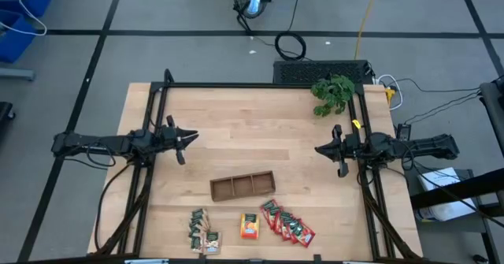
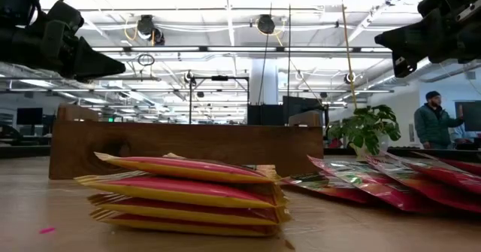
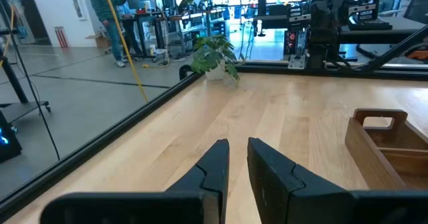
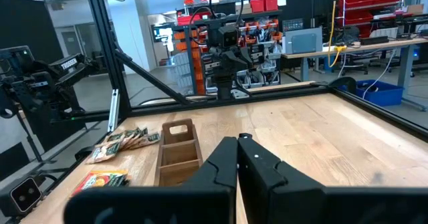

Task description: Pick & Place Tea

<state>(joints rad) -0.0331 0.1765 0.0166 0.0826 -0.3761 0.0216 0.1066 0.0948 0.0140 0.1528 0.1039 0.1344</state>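
1. Tea sachets (image 1: 250, 225) lie in three groups along the near edge of the surface (image 1: 260, 138), tray (image 1: 242, 186) just behind them, empty.
2. Left claw (image 1: 189, 136) hovers well back, fingers a slit apart, holding nothing; right claw (image 1: 321, 148) pinched closed, empty too.
3. Risk: overlapping flat sachets, so a pinch may lift two or slide one off that edge.
4. Plenty of open room mid-surface; plant (image 1: 332, 94) sits far off.

A long brown three-compartment wooden tray (image 1: 242, 186) is set near the middle of a light wooden table (image 1: 236, 130), a leafy green plant (image 1: 333, 94) is placed at its far right corner, and a person (image 2: 434, 119) is seen beyond.
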